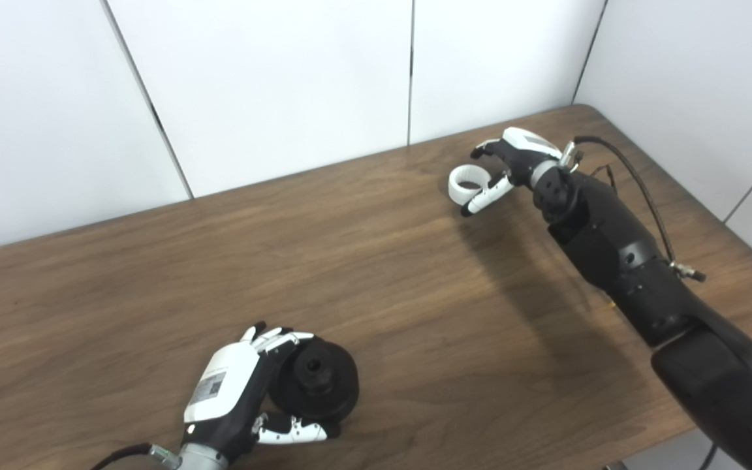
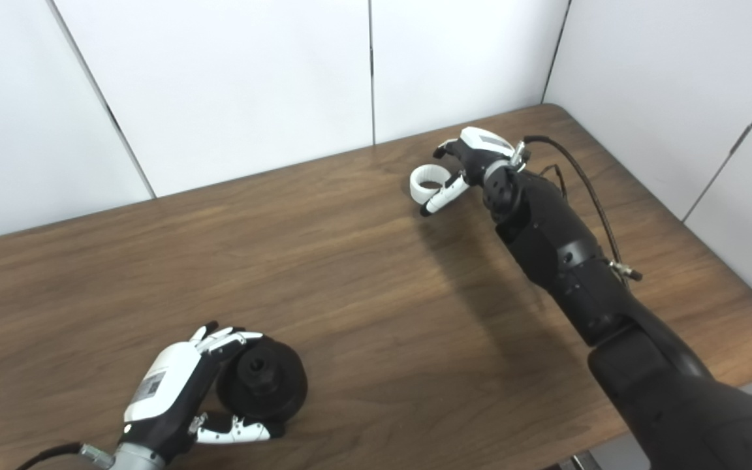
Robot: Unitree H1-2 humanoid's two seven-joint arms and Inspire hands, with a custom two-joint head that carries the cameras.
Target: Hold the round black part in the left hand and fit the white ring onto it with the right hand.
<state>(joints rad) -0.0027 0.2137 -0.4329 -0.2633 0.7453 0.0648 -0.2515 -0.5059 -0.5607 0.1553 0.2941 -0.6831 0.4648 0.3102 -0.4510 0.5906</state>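
The round black part [image 1: 315,382], a thick disc with a raised hub and a centre hole, lies on the table near the front left. My left hand [image 1: 232,391] is shut on it, fingers over its left and top rim and thumb under its near edge. The white ring [image 1: 465,183] is at the far right of the table. My right hand [image 1: 506,166] is shut on the ring, with its thumb against the ring's near right side and its fingers curled over the far side. I cannot tell whether the ring is lifted off the table. The two hands are far apart.
The brown wooden table [image 1: 376,281] is bounded by white wall panels [image 1: 271,85] at the back and right. Its right edge runs beside my right arm [image 1: 617,254], which carries a loose black cable [image 1: 643,189]. The front edge is close to my left wrist.
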